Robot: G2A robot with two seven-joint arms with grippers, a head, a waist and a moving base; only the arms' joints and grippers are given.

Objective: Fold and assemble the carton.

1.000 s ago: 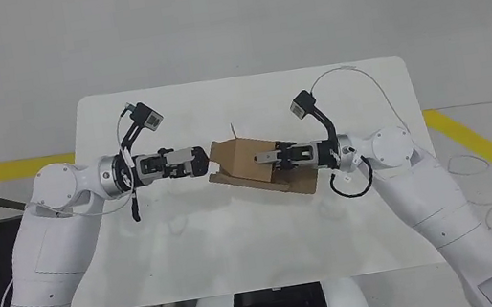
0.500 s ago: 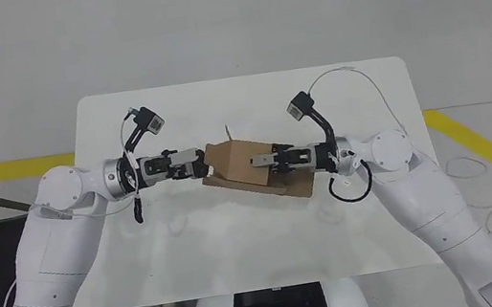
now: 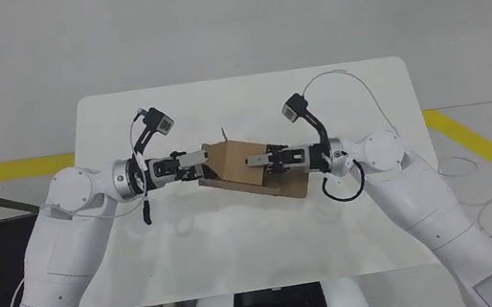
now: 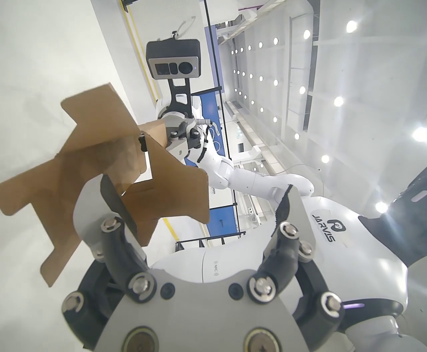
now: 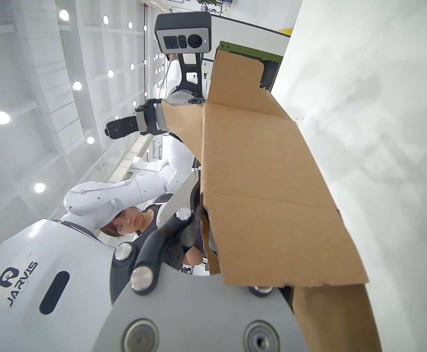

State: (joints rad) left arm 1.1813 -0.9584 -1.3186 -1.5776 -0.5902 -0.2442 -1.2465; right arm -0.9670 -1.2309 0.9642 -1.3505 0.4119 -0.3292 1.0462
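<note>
— Where's the carton (image 3: pixel 246 167)?
— Held up above the middle of the table (image 3: pixel 241 241), half-formed, flaps sticking out, between the two arms. The faces in view are plain brown cardboard.
— And the right gripper (image 3: pixel 264 159)?
— Clamped on a carton wall from the right end. One finger (image 5: pixel 196 216) presses against the panel's edge.
— And the left gripper (image 4: pixel 196 191)?
— Spread wide at the carton's left end, holding nothing. One finger (image 4: pixel 115 200) is just beside a flap.
</note>
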